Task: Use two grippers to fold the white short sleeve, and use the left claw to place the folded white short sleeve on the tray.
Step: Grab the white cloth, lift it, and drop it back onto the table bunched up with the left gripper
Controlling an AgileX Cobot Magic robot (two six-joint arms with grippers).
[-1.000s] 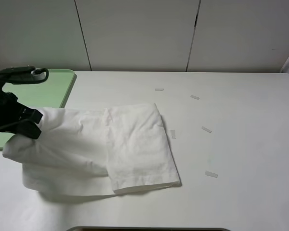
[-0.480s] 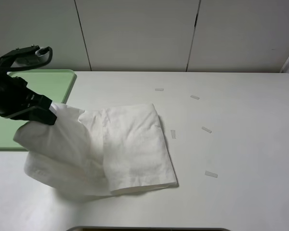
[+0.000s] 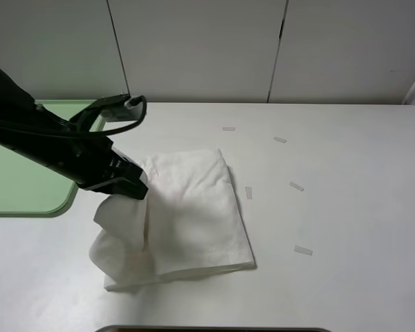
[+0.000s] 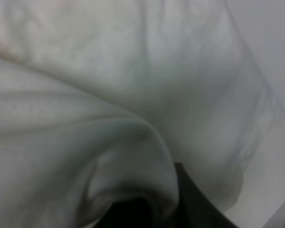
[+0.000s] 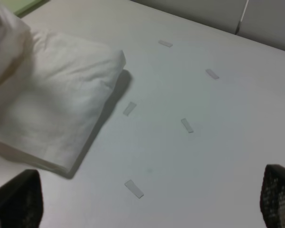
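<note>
One shirt edge (image 3: 135,207) — draped under the left claw (image 3: 131,183).

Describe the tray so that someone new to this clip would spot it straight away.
Look at the white table, far left edge in the high view, behind the left claw gripping the white short sleeve. The tray lies flat there: pale green, rounded corners, low rim, the only coloured thing.

No readable text, label, brand or number shows in any view. The small pale tape strips (image 3: 297,187) are blank.
</note>
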